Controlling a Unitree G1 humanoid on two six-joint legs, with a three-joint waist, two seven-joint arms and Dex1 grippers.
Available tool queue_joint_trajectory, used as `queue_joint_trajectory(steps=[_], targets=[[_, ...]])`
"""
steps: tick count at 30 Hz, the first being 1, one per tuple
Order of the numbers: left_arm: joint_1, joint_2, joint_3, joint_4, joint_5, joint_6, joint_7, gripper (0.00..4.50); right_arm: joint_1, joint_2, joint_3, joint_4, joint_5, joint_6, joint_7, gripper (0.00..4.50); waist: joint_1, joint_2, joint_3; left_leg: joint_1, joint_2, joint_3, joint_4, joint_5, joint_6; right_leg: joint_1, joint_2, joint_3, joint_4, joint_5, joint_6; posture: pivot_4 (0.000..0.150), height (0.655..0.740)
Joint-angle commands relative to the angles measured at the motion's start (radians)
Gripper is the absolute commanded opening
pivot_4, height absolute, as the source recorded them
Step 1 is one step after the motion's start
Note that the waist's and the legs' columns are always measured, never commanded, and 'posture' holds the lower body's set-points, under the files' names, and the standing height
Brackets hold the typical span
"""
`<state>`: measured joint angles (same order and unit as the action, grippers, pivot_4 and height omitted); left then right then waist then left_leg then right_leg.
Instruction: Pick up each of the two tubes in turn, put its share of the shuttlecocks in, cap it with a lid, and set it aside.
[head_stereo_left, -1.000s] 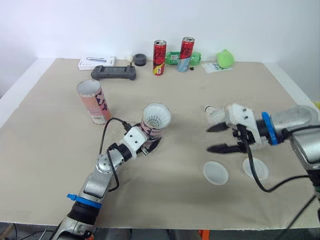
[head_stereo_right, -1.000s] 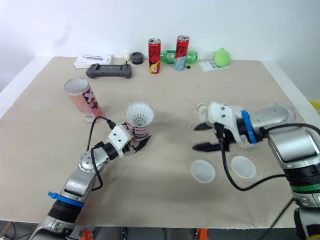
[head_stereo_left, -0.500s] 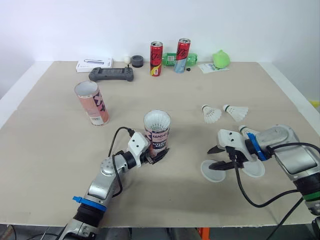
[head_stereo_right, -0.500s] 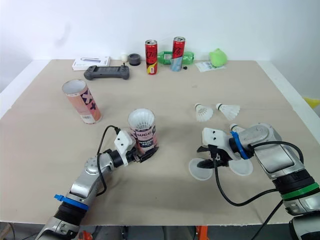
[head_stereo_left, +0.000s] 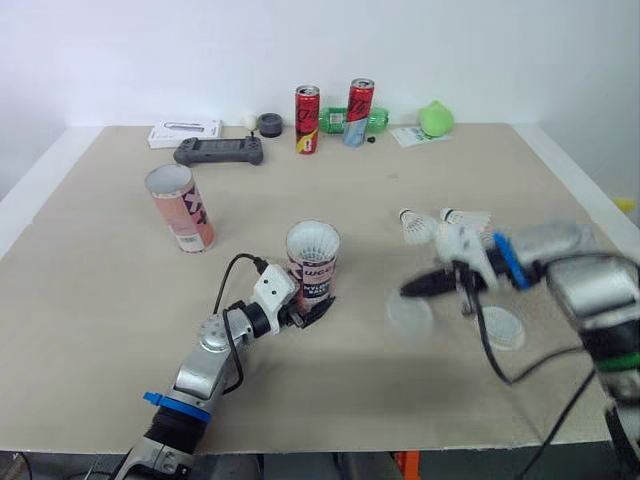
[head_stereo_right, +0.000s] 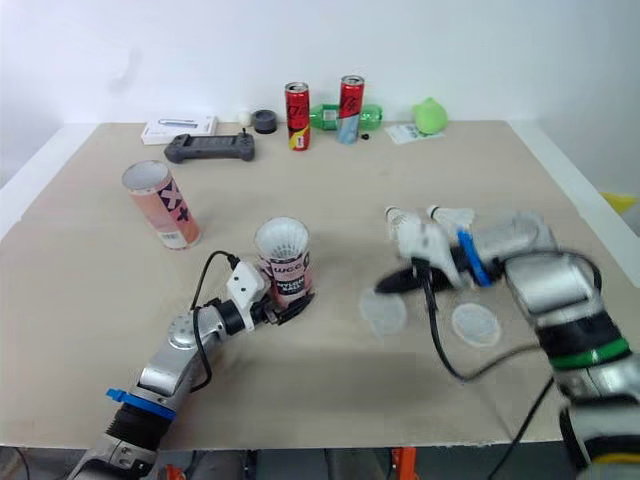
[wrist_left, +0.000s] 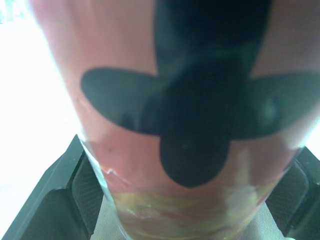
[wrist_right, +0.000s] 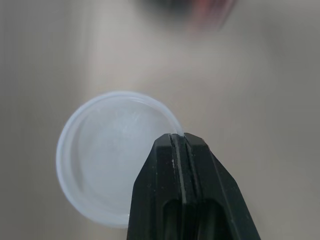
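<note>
A pink tube (head_stereo_left: 313, 262) stands upright at the table's middle, with white shuttlecocks filling its open mouth. My left gripper (head_stereo_left: 305, 310) is part open around its base; its pads (wrist_left: 86, 186) press both sides of the tube (wrist_left: 190, 100). A second pink tube (head_stereo_left: 180, 207) stands open-mouthed at the left. My right gripper (head_stereo_left: 412, 290) is shut on the rim of a clear round lid (head_stereo_left: 408, 312), the rim pinched between the fingertips (wrist_right: 172, 145) over the lid (wrist_right: 107, 155). Another lid (head_stereo_left: 500, 328) lies flat under my right forearm. Two loose shuttlecocks (head_stereo_left: 415, 228) (head_stereo_left: 470, 217) lie just beyond that arm.
Along the far edge stand two red cans (head_stereo_left: 306, 119) (head_stereo_left: 358, 99), a green bottle (head_stereo_left: 375, 120), a green lump (head_stereo_left: 434, 118), a black game controller (head_stereo_left: 219, 150), a white box (head_stereo_left: 184, 130) and a small black ring (head_stereo_left: 268, 123).
My right gripper dropped onto the nearer lid, closed on its rim and carried it up and leftward. The left gripper kept hold of the tube. The camera shifted.
</note>
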<state>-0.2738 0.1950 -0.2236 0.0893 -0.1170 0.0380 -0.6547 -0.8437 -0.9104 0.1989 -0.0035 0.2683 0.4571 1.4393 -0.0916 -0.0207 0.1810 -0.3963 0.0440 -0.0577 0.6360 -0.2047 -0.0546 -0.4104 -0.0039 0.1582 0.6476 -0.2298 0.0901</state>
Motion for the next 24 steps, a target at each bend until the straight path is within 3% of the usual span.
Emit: queue_joint_trajectory(steps=[1, 8, 14, 24], targets=[[0.015, 0.004, -0.028, 0.046, 0.028, 0.018, 0.0, 3.98, -0.218, 0.06, -0.039, 0.001, 0.025, -0.013, -0.009, 0.05, -0.003, 0.0, 0.0, 0.0, 0.0, 0.0, 0.0, 0.0, 0.0, 0.0, 0.0, 0.0, 0.0, 0.0, 0.0, 0.15, 0.74], [0.0, 0.011, -0.045, 0.057, 0.05, 0.021, 0.009, 3.98, -0.431, 0.227, 0.068, 0.104, -0.051, -0.095, -0.001, 0.05, 0.003, -0.003, -0.003, 0.0, 0.0, 0.0, -0.002, -0.002, -0.003, 0.002, -0.001, -0.001, -0.001, -0.003, -0.003, 0.15, 0.74], [0.0, 0.009, -0.045, 0.044, 0.05, 0.029, 0.025, 3.98, -0.444, 0.275, 0.166, 0.173, -0.147, -0.192, 0.034, 0.05, 0.01, -0.003, -0.002, -0.002, 0.0, -0.001, -0.002, -0.002, -0.003, 0.001, -0.001, -0.001, -0.001, -0.004, -0.003, 0.15, 0.74], [0.012, 0.006, -0.05, 0.028, 0.052, 0.034, 0.04, 3.98, -0.459, 0.297, 0.195, 0.215, -0.205, -0.254, 0.086, 0.05, 0.01, -0.003, -0.002, -0.001, 0.0, -0.001, -0.002, -0.002, -0.003, 0.001, -0.001, -0.001, -0.001, -0.004, -0.003, 0.15, 0.74]])
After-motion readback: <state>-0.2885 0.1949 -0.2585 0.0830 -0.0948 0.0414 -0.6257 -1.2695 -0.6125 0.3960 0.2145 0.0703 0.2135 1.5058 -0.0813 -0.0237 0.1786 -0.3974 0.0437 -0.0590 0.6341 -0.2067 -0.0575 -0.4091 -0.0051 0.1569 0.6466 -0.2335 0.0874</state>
